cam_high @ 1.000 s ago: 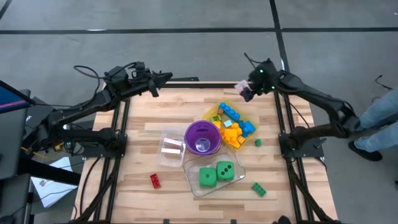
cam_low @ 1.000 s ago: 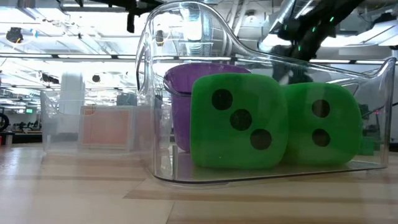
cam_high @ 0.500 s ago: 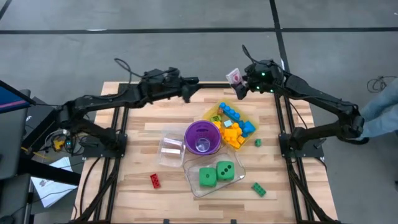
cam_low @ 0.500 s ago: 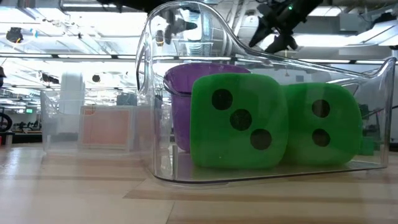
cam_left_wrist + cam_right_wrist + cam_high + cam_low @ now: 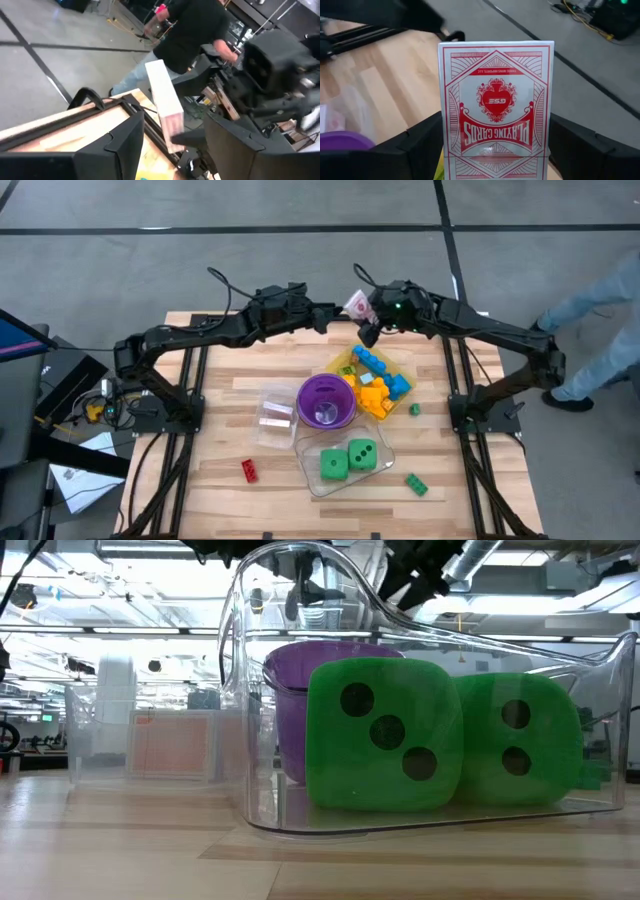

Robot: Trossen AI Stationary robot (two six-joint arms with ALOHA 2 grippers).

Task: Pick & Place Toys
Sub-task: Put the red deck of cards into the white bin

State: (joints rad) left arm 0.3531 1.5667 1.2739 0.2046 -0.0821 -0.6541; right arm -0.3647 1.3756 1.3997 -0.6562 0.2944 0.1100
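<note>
My right gripper [image 5: 366,320] is shut on a red-and-white playing-card box [image 5: 356,302] above the table's far edge. My left gripper [image 5: 328,316] is open just left of it, its two fingertips just short of the box [image 5: 165,105]. Blue, yellow and orange bricks [image 5: 375,380] lie in the yellow tray. Two green dice [image 5: 347,458] sit in a clear tub, close up in the low view [image 5: 375,735]. A red brick [image 5: 249,470] and green bricks [image 5: 416,484] lie on the table. My right gripper pinches the card box between its two fingers [image 5: 417,145], which sit on the two long side edges of its lower half [image 5: 451,150]. The box stands up out of the fingers, its printed face toward the wrist camera, lifted clear of the table.
A purple cup [image 5: 325,400] stands mid-table next to a small clear tub [image 5: 275,418]. A small green bit [image 5: 415,410] lies right of the tray. A person's legs [image 5: 595,320] show beyond the table's right edge.
My left gripper has swung along the far edge toward the table's right, up to the card box. My right gripper has carried the card box up and toward the table's left, meeting the left gripper above the far edge.
</note>
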